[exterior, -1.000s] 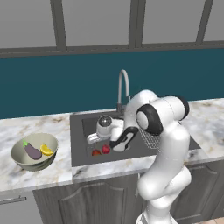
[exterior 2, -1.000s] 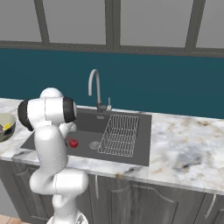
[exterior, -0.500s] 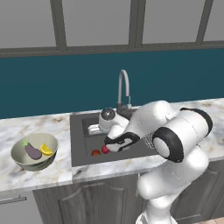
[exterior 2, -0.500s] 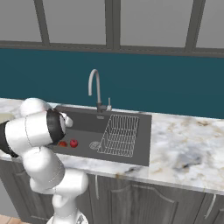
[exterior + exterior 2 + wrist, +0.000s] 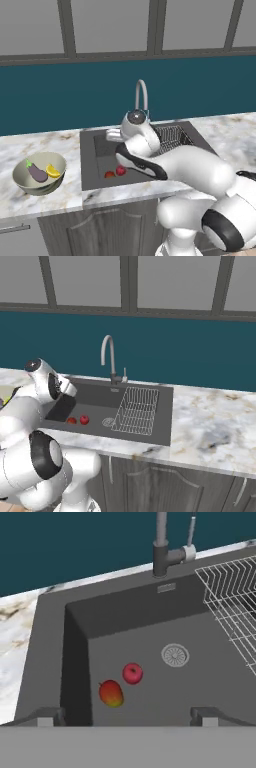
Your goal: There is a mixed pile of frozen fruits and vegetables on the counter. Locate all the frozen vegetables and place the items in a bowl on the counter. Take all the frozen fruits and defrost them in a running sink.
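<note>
Gripper [image 5: 127,716] hangs spread wide and empty above the sink [image 5: 75,642]; both frozen fruits, red round one [image 5: 132,673] and orange-red one [image 5: 111,693], lie on the basin floor toward its left wall, near the drain [image 5: 175,655]. Likely hard, slick, prone to roll; pinch across the widest part.

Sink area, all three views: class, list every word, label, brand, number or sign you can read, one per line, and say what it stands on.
Readable text: none.
Small plate on the sink back wall, below the faucet: a pale rectangle, too small and blurred to read.
Two fruits, bowl, counter: no labels or markings.
</note>
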